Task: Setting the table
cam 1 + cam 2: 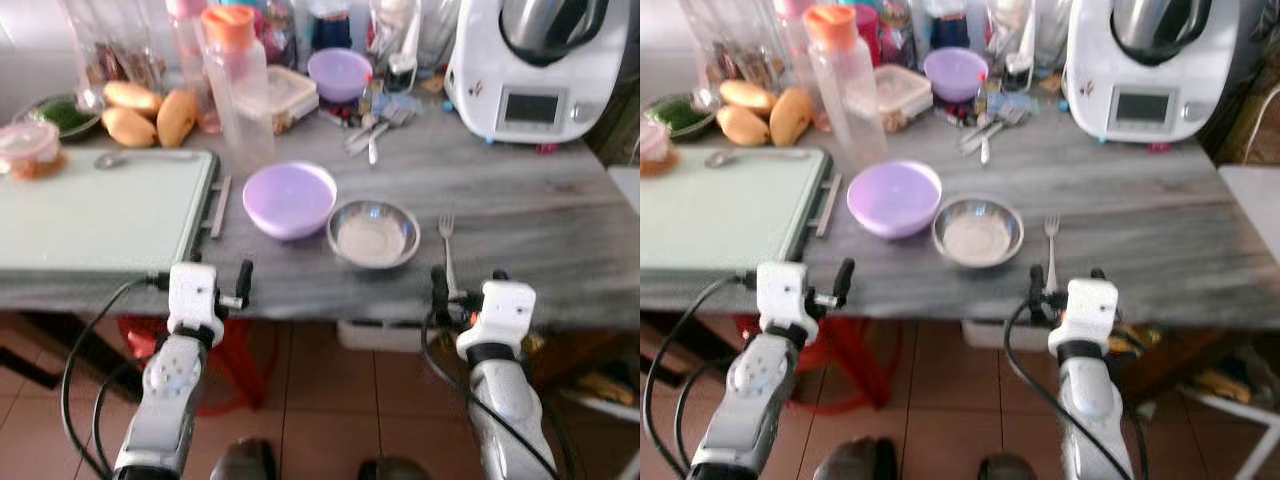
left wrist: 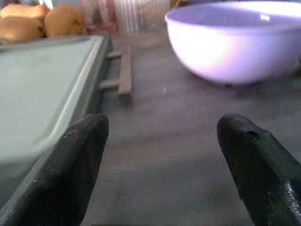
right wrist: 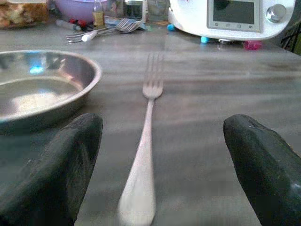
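On the grey marble table (image 1: 540,230) a purple bowl (image 1: 289,198) stands beside a shallow steel bowl (image 1: 373,233). Right of the steel bowl lies a silver fork (image 1: 447,243), tines pointing away from me. My right gripper (image 1: 468,280) is open at the table's front edge. The fork's handle (image 3: 149,108) runs between its fingers without touching them, and the steel bowl (image 3: 42,84) is just to one side. Also at the front edge, my left gripper (image 1: 225,275) is open and holds nothing. It points at bare table between the purple bowl (image 2: 235,42) and a pale green board (image 2: 42,80).
The green board (image 1: 95,210) covers the table's left, with a spoon (image 1: 145,156) near its back edge. At the back stand an orange-capped bottle (image 1: 237,85), mangoes (image 1: 150,110), another purple bowl (image 1: 340,72), loose cutlery (image 1: 375,125) and a white kitchen machine (image 1: 535,65).
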Motion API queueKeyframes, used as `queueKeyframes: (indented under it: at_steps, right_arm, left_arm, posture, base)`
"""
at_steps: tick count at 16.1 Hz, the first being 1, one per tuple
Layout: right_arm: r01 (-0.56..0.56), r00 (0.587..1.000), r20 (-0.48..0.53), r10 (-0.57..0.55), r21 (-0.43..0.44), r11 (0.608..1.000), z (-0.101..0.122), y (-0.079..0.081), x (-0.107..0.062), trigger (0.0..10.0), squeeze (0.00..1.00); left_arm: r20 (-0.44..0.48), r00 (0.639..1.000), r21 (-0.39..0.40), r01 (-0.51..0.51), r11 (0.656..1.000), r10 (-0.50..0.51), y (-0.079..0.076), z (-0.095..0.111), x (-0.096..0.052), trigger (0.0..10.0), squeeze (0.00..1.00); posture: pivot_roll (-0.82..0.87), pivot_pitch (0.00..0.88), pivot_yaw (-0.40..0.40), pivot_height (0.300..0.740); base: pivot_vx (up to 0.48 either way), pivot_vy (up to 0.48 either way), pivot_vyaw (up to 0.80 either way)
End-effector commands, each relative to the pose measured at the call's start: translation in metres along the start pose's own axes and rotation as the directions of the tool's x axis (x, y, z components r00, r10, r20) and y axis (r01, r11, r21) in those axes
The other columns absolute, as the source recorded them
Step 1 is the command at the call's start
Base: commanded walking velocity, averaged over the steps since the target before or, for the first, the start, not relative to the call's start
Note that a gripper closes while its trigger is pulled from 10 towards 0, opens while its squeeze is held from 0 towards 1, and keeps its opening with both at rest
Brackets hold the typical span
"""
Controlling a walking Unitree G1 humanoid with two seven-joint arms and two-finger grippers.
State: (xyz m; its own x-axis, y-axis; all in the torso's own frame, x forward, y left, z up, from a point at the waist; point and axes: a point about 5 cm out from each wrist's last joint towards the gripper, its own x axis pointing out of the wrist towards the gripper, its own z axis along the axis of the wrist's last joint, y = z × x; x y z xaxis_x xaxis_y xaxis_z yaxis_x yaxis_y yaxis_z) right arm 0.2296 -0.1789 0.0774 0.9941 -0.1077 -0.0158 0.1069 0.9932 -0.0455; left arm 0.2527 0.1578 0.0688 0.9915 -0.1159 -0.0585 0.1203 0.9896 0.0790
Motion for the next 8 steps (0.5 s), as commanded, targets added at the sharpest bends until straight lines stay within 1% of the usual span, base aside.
queueKeyframes:
  at_steps: [1,3,6,8]
  right_arm:
    - [0.007,1.000,-0.017,-0.007,-0.001,1.000,-0.0045,-0.0013,-0.0038,10.0,0.00]
    - [-0.010,1.000,-0.025,0.010,-0.007,1.000,-0.0063,0.0023,-0.0072,10.0,0.00]
    - [-0.021,0.999,-0.028,0.021,-0.013,1.000,-0.0082,0.0047,-0.0085,10.0,0.00]
    - [-0.022,0.999,-0.036,0.022,-0.016,1.000,-0.0118,0.0044,-0.0060,10.0,0.00]
  left_arm:
    - [-0.009,1.000,0.003,-0.003,1.000,0.004,0.0002,-0.0024,-0.0043,10.0,0.00]
    - [-0.012,1.000,-0.005,-0.003,1.000,0.003,0.0016,-0.0033,-0.0085,10.0,0.00]
    - [-0.011,1.000,-0.008,0.025,1.000,-0.026,-0.0019,-0.0032,-0.0124,10.0,0.00]
    - [-0.010,0.999,-0.024,0.048,0.999,-0.048,-0.0069,-0.0036,-0.0088,10.0,0.00]
  posture:
    - [-0.04,0.000,0.030,0.740]
    - [-0.03,0.000,0.026,0.740]
    - [-0.03,0.000,0.023,0.740]
    - [-0.02,0.000,0.016,0.740]
  base:
    - [-0.480,0.000,0.00]
    - [-0.396,0.000,0.00]
    - [-0.336,0.000,0.00]
    - [0.000,0.000,0.00]
